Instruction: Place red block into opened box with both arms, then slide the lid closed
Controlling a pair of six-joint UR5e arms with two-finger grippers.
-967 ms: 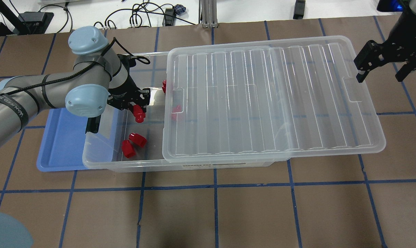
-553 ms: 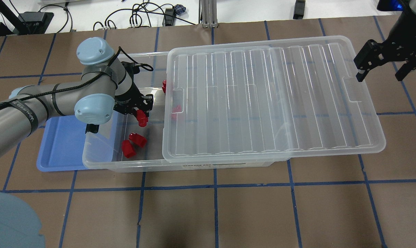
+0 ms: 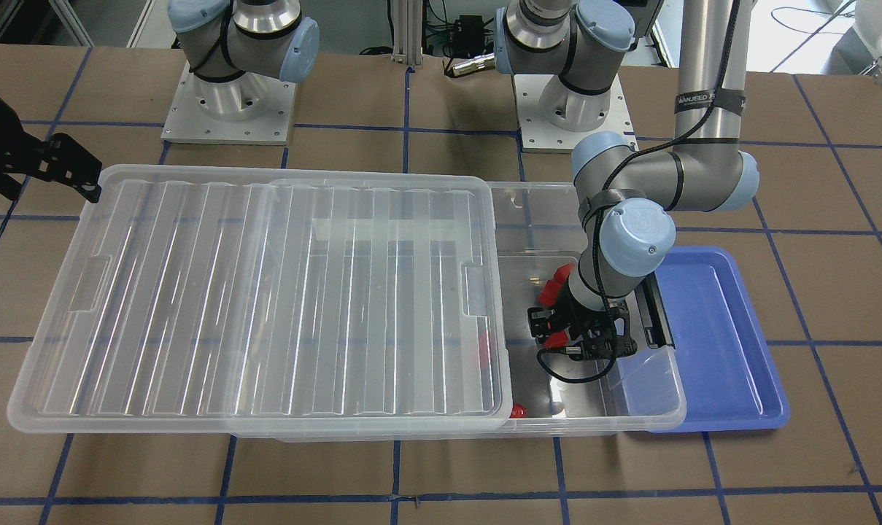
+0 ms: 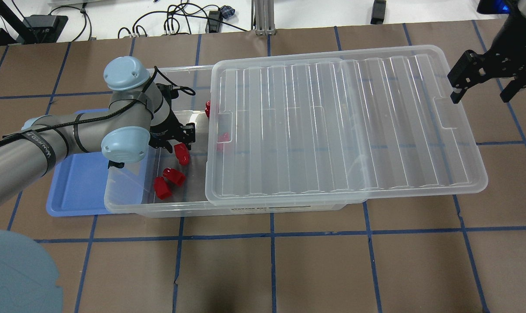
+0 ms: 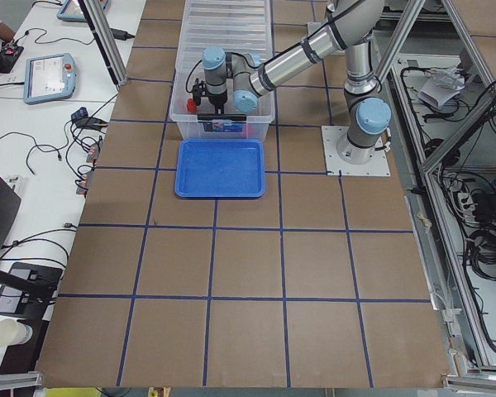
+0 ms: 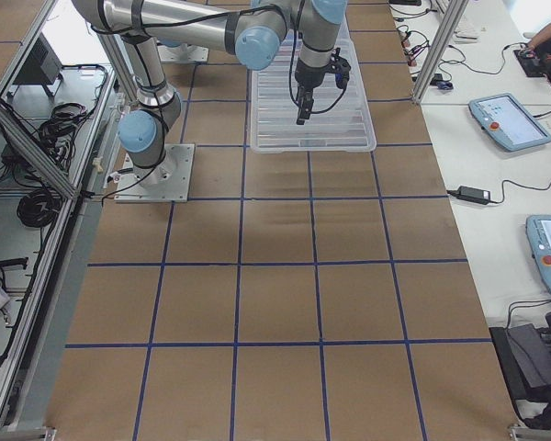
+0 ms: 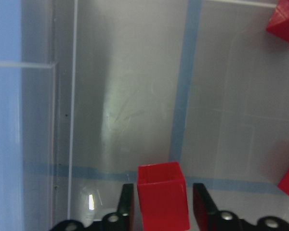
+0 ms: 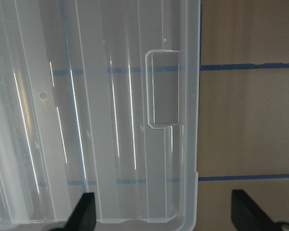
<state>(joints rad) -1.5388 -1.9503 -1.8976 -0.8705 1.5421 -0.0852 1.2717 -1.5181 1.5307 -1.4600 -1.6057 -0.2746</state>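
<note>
Imo the red block (image 4: 182, 153) is light, hard, slick; left gripper (image 7: 163, 202) is opening around its 2 flat sides over the open box (image 4: 128, 204). The lid (image 4: 332, 130) looks flexy, so push its short edge; right gripper (image 4: 480, 96) hangs wide open beside it

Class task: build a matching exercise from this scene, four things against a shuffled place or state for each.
Things:
1. lid
2. blue tray
3. box
4. right gripper

Places or states:
a. jaws open above the lid's overhanging end
b. red blocks lie inside
c. beside the box's uncovered end
d. covers only part of the box

Pairs: 1-d, 2-c, 3-b, 4-a
</note>
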